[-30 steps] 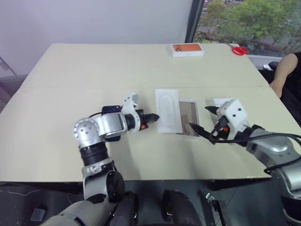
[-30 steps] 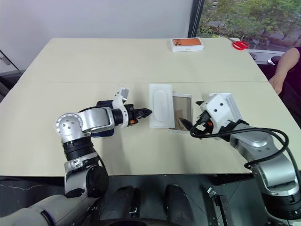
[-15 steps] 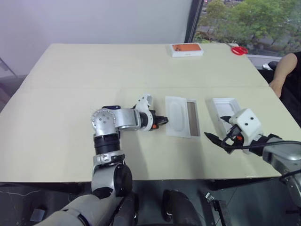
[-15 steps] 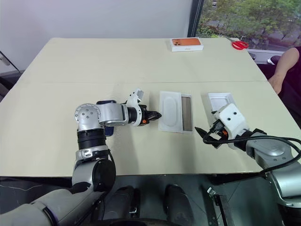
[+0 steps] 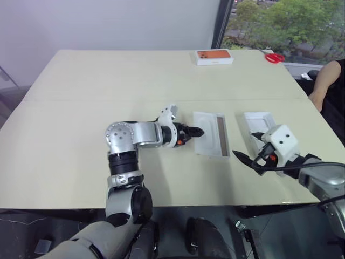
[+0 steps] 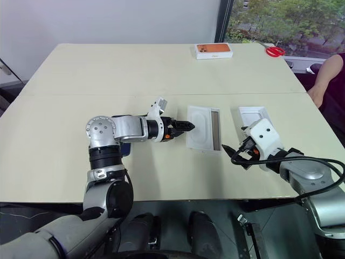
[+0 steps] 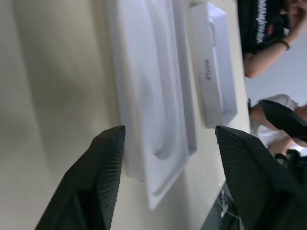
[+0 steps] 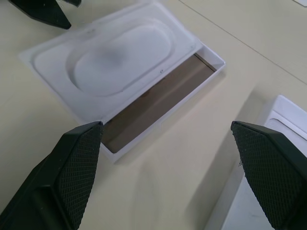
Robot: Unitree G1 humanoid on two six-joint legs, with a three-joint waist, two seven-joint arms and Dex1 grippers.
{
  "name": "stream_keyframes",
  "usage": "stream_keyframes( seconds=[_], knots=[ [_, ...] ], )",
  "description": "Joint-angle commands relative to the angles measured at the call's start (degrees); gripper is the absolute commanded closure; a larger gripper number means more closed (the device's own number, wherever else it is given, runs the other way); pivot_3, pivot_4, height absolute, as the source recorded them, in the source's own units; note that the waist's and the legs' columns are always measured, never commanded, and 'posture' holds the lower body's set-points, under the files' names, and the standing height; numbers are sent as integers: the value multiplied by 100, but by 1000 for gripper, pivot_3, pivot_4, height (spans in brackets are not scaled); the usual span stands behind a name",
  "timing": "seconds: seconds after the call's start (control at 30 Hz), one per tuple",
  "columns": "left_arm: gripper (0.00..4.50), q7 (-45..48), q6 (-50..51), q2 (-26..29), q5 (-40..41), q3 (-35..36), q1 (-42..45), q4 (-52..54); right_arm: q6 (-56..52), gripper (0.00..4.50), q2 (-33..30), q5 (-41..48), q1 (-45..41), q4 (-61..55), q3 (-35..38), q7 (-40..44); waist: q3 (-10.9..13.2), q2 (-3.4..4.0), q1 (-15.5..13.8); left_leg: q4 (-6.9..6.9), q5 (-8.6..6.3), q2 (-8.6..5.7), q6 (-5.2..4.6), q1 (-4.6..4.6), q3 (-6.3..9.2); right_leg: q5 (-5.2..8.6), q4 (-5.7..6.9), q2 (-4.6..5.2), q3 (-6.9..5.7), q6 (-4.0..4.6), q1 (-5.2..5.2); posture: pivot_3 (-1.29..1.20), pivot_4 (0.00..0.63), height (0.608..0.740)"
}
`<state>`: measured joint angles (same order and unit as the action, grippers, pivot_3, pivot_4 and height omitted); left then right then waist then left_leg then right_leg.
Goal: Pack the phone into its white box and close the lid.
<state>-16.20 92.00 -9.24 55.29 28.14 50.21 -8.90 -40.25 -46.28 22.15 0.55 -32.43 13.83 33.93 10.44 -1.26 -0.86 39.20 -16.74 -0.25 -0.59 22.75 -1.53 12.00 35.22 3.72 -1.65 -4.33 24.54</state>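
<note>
On beige table [image 5: 81, 118], both claws gape empty: left claw [image 5: 197, 131] beside white box [image 5: 211, 141], right claw [image 5: 247, 150].

My table [image 5: 81, 108] is pale cream all over. In the middle of the frame the box [image 5: 210, 135] is white, with a white moulded insert [image 8: 120, 57] and a brown strip showing along one side. To its right the lid [image 5: 257, 123] is plain white. My fingers [image 8: 76, 167] are black with a fine cross-hatched grip pattern. At the top, a white box with an orange top [image 5: 214, 56], and red scissors [image 5: 275, 57] in the upper right.
</note>
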Motion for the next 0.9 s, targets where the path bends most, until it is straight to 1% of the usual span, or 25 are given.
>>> stream_keyframes(
  seconds=[0.03, 0.07, 0.1, 0.2, 0.23, 0.27, 0.33, 0.37, 0.4, 0.43, 0.47, 0.5, 0.57, 0.63, 0.73, 0.9],
  knots=[
    [1654, 356, 49, 173, 93, -29, -64, 421, -26, 0, 80, 40, -293, -202, -86, -77, 0, 1, 15, 0, 0, 0, 0, -1, 0, 0, 0, 0, 0, 1, 0, 0, 150, 740],
    [1654, 436, 49, 251, 99, 20, -94, 494, -55, 0, 116, 57, -384, -210, -145, -95, 0, 1, 18, -1, 0, 1, 0, -2, 0, 1, 1, -1, 0, 1, 0, 0, 150, 740],
    [1654, 609, -4, 457, 99, -35, -180, 680, -122, 0, 188, 116, -537, -225, -230, -127, 0, 1, 32, -1, 0, 3, 0, -3, 0, 0, 2, -2, 0, 1, 0, 0, 150, 740],
    [1600, 1122, -284, 1055, 58, -228, -443, 1118, -461, 864, 431, 228, -1042, -146, -468, -302, 1, 4, 58, -7, 0, 9, 1, -13, -1, 0, 10, -7, 2, 1, 0, 0, 150, 740],
    [1600, 1400, -485, 1332, -12, -430, -573, 1284, -593, 1305, 506, 221, -1213, -91, -572, -382, 1, 4, 60, -8, 2, 9, 4, -16, -1, 0, 16, -7, 2, 1, 2, 0, 150, 740],
    [1600, 1619, -650, 1533, -66, -601, -673, 1396, -693, 1910, 557, 211, -1328, -59, -641, -435, 1, 7, 42, -10, 3, 10, 6, -17, 0, 0, 17, -7, 2, 2, 2, 0, 150, 740],
    [1600, 2173, -1181, 2177, -396, -1112, -987, 1668, -933, 2898, 718, 108, -1693, 132, -913, -619, 1, 6, 18, -11, 7, 9, 14, -17, -1, 7, 21, -4, 2, 15, 3, 0, 150, 740],
    [1600, 2728, -1772, 2707, -754, -1566, -1258, 1932, -1050, 3417, 880, -26, -1949, 335, -1115, -805, 0, 8, 15, -11, 9, 8, 17, -16, -1, 8, 20, -1, 2, 18, 3, 0, 150, 740],
    [1600, 3179, -2240, 3103, -1026, -1918, -1465, 2112, -1132, 3948, 1009, -141, -2150, 504, -1271, -957, 0, 8, 27, -12, 10, 5, 19, -16, -3, 8, 20, 3, 3, 19, 3, 0, 150, 740],
    [1600, 3505, -2598, 3358, -1208, -2162, -1604, 2202, -1187, 4414, 1093, -221, -2274, 609, -1362, -1052, 0, 9, 34, -13, 10, 6, 21, -16, -6, 9, 17, 5, 5, 23, 3, 0, 150, 740],
    [1600, 3727, -2863, 3510, -1328, -2329, -1690, 2230, -1222, 4468, 1140, -270, -2339, 659, -1403, -1096, 0, 12, 1, -14, 11, 5, 22, -16, -7, 9, 17, 7, 8, 25, 5, 0, 150, 740],
    [1600, 4142, -3316, 3767, -1533, -2514, -1879, 2301, -1252, 4468, 1214, -385, -2479, 769, -1617, -1143, 0, 12, -18, -16, 11, 4, 23, -12, -5, 10, 14, 11, 7, 27, 5, 0, 150, 740],
    [1600, 5090, -4118, 4242, -1770, -2750, -2310, 2492, -1490, 4468, 1440, -641, -2841, 1176, -1967, -1381, 0, 14, 19, -14, 12, -2, 24, 3, -3, 10, 7, 23, 3, 29, 13, 0, 150, 740],
    [1600, 5704, -4654, 4550, -1929, -2888, -2615, 2614, -1596, 4468, 1572, -803, -3036, 1435, -2132, -1506, 0, 14, 30, -13, 11, -6, 23, 15, -13, 9, 5, 46, 4, 31, 27, 0, 150, 740],
    [1600, 6227, -5130, 4817, -2120, -2999, -2917, 2652, -1802, 4468, 1827, -927, -3237, 1804, -2160, -1693, 0, 14, 18, -10, 11, -9, 21, 41, -11, 8, 5, 56, -1, 31, 49, 0, 150, 740],
    [1600, 6417, -5355, 4807, -2263, -3021, -3079, 2643, -2209, 4468, 1995, -1099, -3319, 1995, -2250, -1836, 0, 15, 23, -5, 12, -15, 18, 59, -9, 5, 14, 60, -6, 29, 66, 0, 150, 740]
  ],
)
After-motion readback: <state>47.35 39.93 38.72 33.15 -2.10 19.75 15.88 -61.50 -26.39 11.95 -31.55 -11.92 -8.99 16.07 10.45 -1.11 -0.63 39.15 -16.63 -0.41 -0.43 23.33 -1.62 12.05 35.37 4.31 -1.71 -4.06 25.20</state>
